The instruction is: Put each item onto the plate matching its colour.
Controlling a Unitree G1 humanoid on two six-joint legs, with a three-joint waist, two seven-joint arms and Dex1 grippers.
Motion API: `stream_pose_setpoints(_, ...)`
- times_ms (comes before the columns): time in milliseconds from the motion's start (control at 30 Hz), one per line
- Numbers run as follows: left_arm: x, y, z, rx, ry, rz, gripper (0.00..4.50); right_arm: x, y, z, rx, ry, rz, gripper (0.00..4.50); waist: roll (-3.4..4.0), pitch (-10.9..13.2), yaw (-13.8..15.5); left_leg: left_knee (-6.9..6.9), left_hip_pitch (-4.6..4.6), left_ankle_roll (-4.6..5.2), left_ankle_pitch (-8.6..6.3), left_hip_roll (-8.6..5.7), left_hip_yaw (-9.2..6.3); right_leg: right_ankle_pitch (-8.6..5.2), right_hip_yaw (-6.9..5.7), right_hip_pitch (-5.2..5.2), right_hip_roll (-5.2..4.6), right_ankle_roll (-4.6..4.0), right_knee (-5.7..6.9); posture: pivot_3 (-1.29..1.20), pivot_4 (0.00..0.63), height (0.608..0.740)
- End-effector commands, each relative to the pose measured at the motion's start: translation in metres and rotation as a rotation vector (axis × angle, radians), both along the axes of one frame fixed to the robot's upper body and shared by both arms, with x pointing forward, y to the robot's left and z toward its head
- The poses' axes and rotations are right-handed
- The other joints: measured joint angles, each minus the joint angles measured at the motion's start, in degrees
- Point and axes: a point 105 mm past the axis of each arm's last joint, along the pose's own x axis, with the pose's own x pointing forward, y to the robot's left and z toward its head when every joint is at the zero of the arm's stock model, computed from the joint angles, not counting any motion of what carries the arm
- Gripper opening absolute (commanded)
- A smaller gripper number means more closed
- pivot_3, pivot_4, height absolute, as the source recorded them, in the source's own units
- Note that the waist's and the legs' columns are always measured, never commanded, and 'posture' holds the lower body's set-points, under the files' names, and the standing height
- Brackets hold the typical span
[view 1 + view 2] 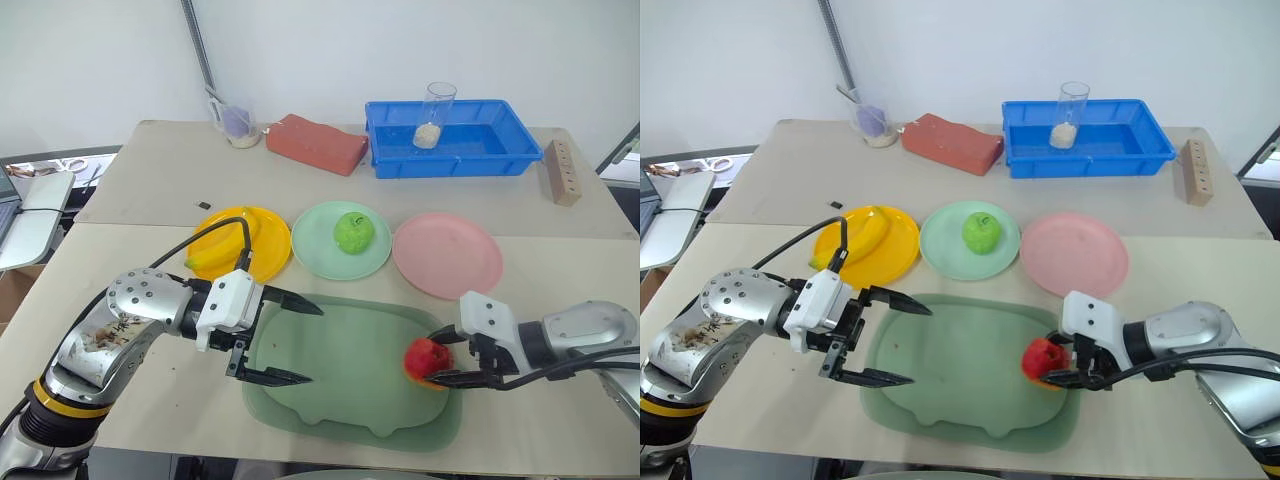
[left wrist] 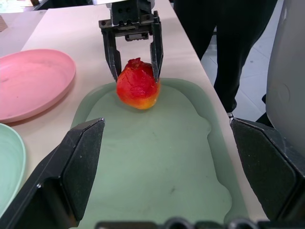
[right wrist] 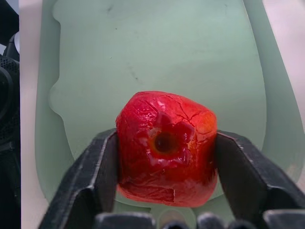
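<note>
On the tray (image 1: pixel 350 400), the right gripper (image 1: pixel 443 357) clamps the red apple (image 1: pixel 426 358), which may slip during transfer to the pink plate (image 1: pixel 447 254); the left gripper (image 1: pixel 290 340) is open.

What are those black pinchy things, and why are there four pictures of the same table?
They are a robot's two claws, one on each arm. Two pictures come from cameras in the robot's head, looking down at the table. The other two come from little cameras on its wrists, so you look along the fingers.

The right claw is pinching a red apple over a big dull-green tray. The left claw is wide open and holds nothing.

Behind the tray sit three plates: a yellow plate with a banana on it, a green plate with a green apple, and a pink plate with nothing on it. Farther back are a blue bin with a glass cup and a red brick-like block.
</note>
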Motion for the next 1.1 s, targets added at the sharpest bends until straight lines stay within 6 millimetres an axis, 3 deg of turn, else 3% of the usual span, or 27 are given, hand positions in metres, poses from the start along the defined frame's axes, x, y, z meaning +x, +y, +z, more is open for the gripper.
stream_pose_setpoints(33, -0.003, 0.001, 0.008, -0.015, -0.030, 0.002, 4.50, 0.005, 0.002, 0.016, 0.032, -0.040, 0.002, 2.57, 0.00, 0.00, -0.01, 0.00, 0.00, 0.00, 0.00, 0.00, 0.00, 0.00, 0.00, 0.00, 0.00, 0.00, 0.00, 0.00, 0.150, 0.740)
stream_pose_setpoints(133, 0.008, 0.000, 0.012, -0.044, -0.029, 0.066, 4.50, 0.020, 0.002, 0.029, 0.086, -0.076, -0.069, 2.57, -0.02, 0.01, 0.01, 0.00, 0.00, 0.00, 0.00, 0.00, -0.01, 0.00, 0.00, 0.01, 0.00, 0.00, 0.01, 0.00, 0.150, 0.740)
stream_pose_setpoints(300, 0.044, -0.008, 0.034, -0.177, -0.004, 0.274, 4.50, 0.087, -0.025, 0.056, 0.137, -0.261, -0.385, 2.56, -0.07, 0.03, 0.04, 0.11, -0.01, 0.01, 0.01, -0.03, -0.05, 0.07, -0.01, 0.04, 0.01, 0.10, 0.07, 0.00, 0.150, 0.740)
stream_pose_setpoints(400, 0.053, -0.013, 0.040, -0.205, -0.016, 0.312, 4.50, 0.121, -0.047, 0.054, 0.112, -0.335, -0.551, 2.56, -0.08, 0.02, 0.09, 0.15, -0.07, 0.01, 0.01, -0.07, -0.05, 0.10, 0.00, 0.03, 0.01, 0.05, 0.05, 0.00, 0.150, 0.740)
stream_pose_setpoints(533, 0.054, -0.017, 0.040, -0.207, -0.028, 0.316, 4.50, 0.142, -0.058, 0.047, 0.088, -0.354, -0.630, 2.56, -0.04, 0.00, 0.08, 0.06, -0.10, 0.04, 0.01, -0.08, -0.04, 0.16, 0.01, 0.06, 0.03, -0.06, 0.08, 0.00, 0.150, 0.740)
stream_pose_setpoints(633, 0.053, -0.017, 0.039, -0.203, -0.027, 0.319, 4.50, 0.149, -0.060, 0.045, 0.081, -0.355, -0.652, 2.56, 0.08, -0.02, 0.04, 0.06, -0.15, 0.04, 0.01, -0.08, -0.04, 0.17, 0.05, 0.08, 0.06, -0.07, 0.29, 0.00, 0.150, 0.740)
stream_pose_setpoints(700, 0.052, -0.016, 0.038, -0.201, -0.026, 0.320, 4.50, 0.151, -0.059, 0.045, 0.089, -0.346, -0.657, 3.59, 0.10, -0.03, -0.02, 0.07, -0.09, 0.04, 0.01, -0.06, -0.04, 0.17, 0.05, 0.10, 0.09, -0.07, 0.32, 0.00, 0.150, 0.740)
stream_pose_setpoints(800, 0.051, -0.016, 0.038, -0.203, -0.029, 0.325, 4.50, 0.152, -0.059, 0.047, 0.099, -0.345, -0.654, 4.48, 0.09, -0.03, -0.06, 0.08, -0.01, 0.04, 0.01, -0.06, -0.04, 0.16, 0.04, 0.08, 0.09, -0.06, 0.31, 0.00, 0.150, 0.740)
stream_pose_setpoints(900, 0.052, -0.012, 0.038, -0.193, -0.032, 0.342, 4.50, 0.148, -0.059, 0.055, 0.123, -0.357, -0.639, 4.48, 0.09, -0.03, 0.09, 0.11, -0.02, 0.03, 0.01, -0.08, -0.04, 0.16, 0.04, 0.07, 0.08, -0.05, 0.29, 0.00, 0.150, 0.740)
stream_pose_setpoints(1000, 0.063, 0.007, 0.037, -0.149, -0.029, 0.408, 4.50, 0.139, -0.064, 0.070, 0.203, -0.368, -0.642, 4.48, 0.09, -0.03, 0.08, 0.10, -0.07, 0.03, 0.01, -0.07, -0.04, 0.17, 0.03, 0.08, 0.08, -0.06, 0.30, 0.00, 0.150, 0.740)
stream_pose_setpoints(1100, 0.097, 0.045, 0.045, -0.177, -0.023, 0.647, 4.50, 0.126, -0.074, 0.094, 0.335, -0.397, -0.651, 4.48, 0.09, -0.03, 0.12, 0.08, -0.02, 0.03, 0.01, -0.06, -0.05, 0.16, 0.01, 0.08, 0.08, -0.05, 0.31, 0.00, 0.150, 0.740)
